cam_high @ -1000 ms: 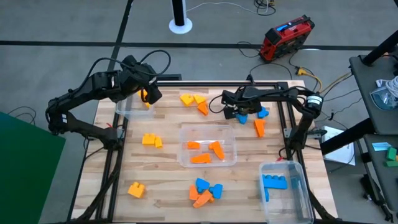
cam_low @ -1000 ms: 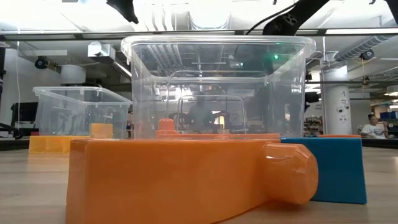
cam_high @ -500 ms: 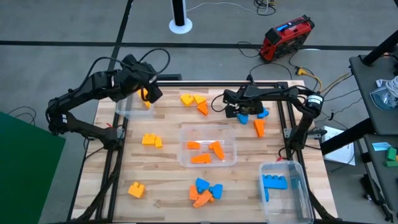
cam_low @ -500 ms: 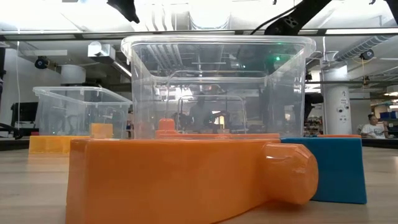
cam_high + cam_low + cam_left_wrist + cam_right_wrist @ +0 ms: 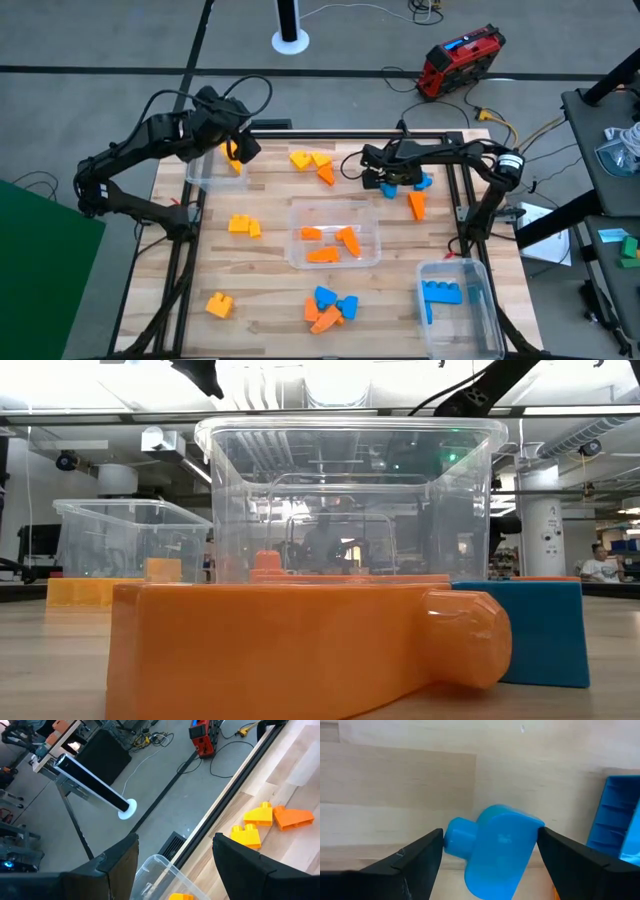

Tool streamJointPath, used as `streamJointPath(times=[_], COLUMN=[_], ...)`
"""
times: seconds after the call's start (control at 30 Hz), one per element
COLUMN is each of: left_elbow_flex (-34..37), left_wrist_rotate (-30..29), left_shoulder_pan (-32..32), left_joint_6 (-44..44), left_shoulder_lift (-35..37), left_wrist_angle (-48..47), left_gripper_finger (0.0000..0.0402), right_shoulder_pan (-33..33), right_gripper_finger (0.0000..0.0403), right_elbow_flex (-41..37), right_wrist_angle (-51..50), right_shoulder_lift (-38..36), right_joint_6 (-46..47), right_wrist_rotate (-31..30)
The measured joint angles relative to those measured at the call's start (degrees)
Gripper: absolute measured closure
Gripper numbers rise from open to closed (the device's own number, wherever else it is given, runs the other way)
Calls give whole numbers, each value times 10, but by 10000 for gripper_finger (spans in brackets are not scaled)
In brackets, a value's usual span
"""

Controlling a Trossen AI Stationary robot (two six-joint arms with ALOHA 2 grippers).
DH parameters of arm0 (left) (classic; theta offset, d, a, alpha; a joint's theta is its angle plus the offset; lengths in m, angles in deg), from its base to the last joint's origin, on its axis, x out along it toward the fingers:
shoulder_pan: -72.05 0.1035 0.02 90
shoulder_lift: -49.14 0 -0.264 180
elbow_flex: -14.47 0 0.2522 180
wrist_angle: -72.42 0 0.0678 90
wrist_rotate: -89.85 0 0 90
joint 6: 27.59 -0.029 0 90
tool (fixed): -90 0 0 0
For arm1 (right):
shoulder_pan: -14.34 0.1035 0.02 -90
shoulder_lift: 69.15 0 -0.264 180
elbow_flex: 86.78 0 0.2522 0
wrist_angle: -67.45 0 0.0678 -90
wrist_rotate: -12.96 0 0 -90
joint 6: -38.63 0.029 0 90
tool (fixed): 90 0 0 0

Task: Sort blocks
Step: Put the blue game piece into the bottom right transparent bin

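desk [image 5: 270,290]: still scattered with unsorted blocks, so the sort looks roughly half done at best.
centre bin [image 5: 334,208]: holds several orange blocks [image 5: 331,243]; orange sorting is under way.
near-right bin [image 5: 468,312]: holds a couple of blue blocks [image 5: 441,292].
far-left bin [image 5: 210,172]: shows at least one yellow block [image 5: 237,167] inside; the rest is hidden by the arm.
left loose, near edge: a mixed blue and orange pile [image 5: 329,307] and a yellow block [image 5: 218,304].
left loose, mid desk: a yellow pair [image 5: 243,226].
left loose, far edge: yellow blocks and an orange one [image 5: 311,163]; an orange wedge [image 5: 416,205] at the right.
right gripper [image 5: 388,181]: fingers straddling a blue rounded block [image 5: 496,849] lying on the desk at the far right; closed on it.
left gripper [image 5: 238,148]: over the far-left bin, fingers spread with nothing between them in the left wrist view.
judgement: the blue rounded block seems next for the near-right bin.
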Motion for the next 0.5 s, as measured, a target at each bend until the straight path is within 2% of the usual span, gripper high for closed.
streamJointPath(times=[0.3,0.5], left_elbow_flex=[0,0], left_wrist_rotate=[0,0], left_shoulder_pan=[1,3], left_joint_6=[-10,-10], left_shoulder_lift=[0,0], left_wrist_angle=[7,8], left_gripper_finger=[171,171], right_shoulder_pan=[0,0], right_gripper_finger=[59,45], right_elbow_flex=[2,2], right_wrist_angle=[-13,0], right_shoulder_lift=[11,30], right_joint_6=[41,16], right_wrist_rotate=[-24,-19])
